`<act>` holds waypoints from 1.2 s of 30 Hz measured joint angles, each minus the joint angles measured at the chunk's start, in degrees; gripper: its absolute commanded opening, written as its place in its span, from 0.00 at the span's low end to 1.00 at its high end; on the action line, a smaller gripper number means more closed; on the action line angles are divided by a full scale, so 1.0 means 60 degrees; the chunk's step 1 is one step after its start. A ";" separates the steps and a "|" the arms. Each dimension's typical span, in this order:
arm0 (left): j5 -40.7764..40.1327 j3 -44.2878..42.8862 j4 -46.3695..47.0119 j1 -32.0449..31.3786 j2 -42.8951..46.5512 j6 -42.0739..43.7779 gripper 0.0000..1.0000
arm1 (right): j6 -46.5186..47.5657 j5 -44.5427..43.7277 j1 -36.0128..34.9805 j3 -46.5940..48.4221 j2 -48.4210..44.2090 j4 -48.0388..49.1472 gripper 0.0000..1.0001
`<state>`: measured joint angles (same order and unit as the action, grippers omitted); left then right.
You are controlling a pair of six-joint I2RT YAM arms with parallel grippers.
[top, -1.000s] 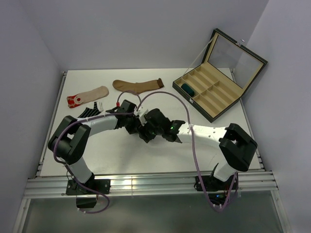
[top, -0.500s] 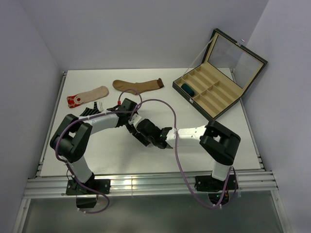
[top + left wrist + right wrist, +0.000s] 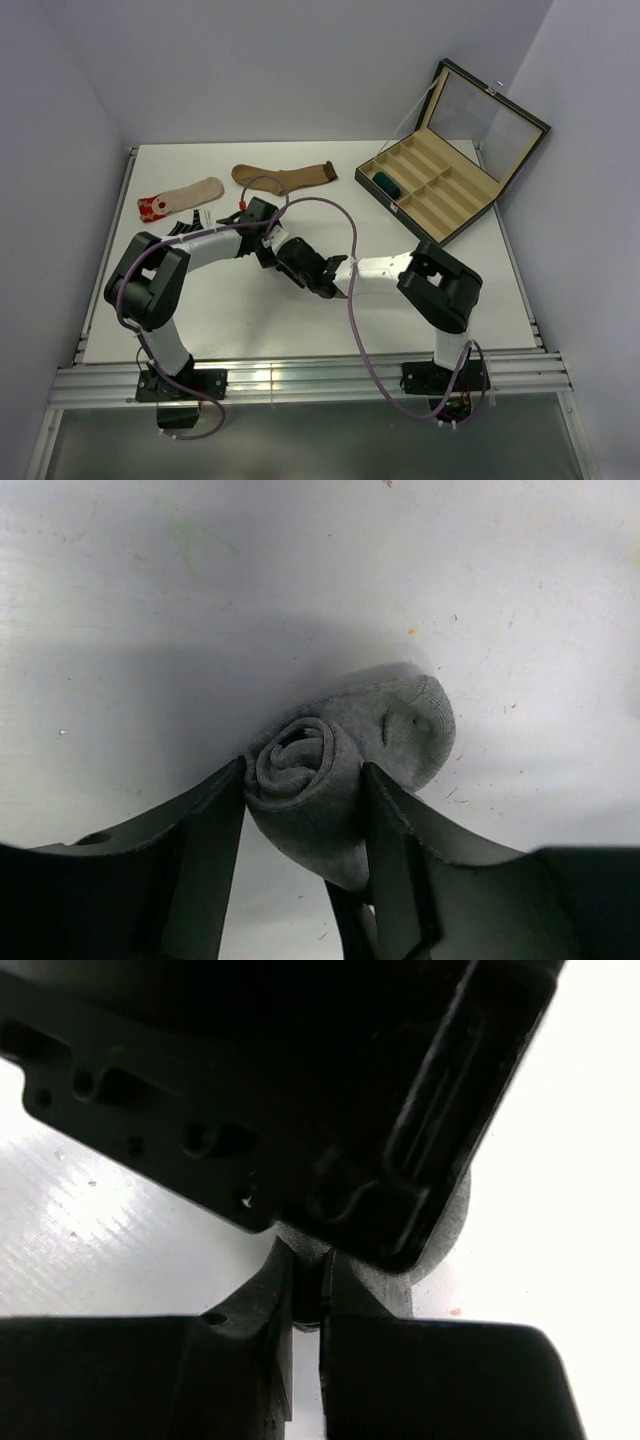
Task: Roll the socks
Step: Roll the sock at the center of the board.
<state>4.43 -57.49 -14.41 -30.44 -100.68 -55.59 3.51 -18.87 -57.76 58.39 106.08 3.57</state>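
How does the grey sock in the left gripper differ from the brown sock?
The grey sock is rolled into a coil; the brown sock lies flat, unrolled. The grey sock is clamped in the left gripper; the brown sock lies untouched. Both are single fabric socks.

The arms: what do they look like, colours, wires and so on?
The left arm and right arm have white links between chunky black joint blocks. A purple cable loops off each; the left has a red connector. The left gripper and right gripper are matte black, two flat fingers each.
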 measured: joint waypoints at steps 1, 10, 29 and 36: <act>-0.0007 -0.0004 0.0011 0.0000 0.0004 0.0051 0.58 | 0.0007 0.0233 0.0084 0.0036 -0.0026 -0.0069 0.00; -0.0612 0.0535 -0.0204 0.0299 0.1086 -0.0146 0.81 | -0.0685 0.4426 0.1778 0.0903 -0.0138 -0.1719 0.00; -0.1005 0.3187 0.0535 -0.0197 0.3359 -0.1865 0.74 | -0.2637 1.1621 0.3676 0.2936 0.2306 -0.3840 0.00; -0.0929 0.2943 0.1035 -0.0321 0.2550 -0.2091 0.66 | -0.3340 1.2225 0.3898 0.2834 0.2575 -0.3453 0.00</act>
<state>-1.15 -39.83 -8.21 -32.36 -85.38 -68.14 -16.53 54.48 -34.37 75.40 121.54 -17.15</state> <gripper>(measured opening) 0.687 0.231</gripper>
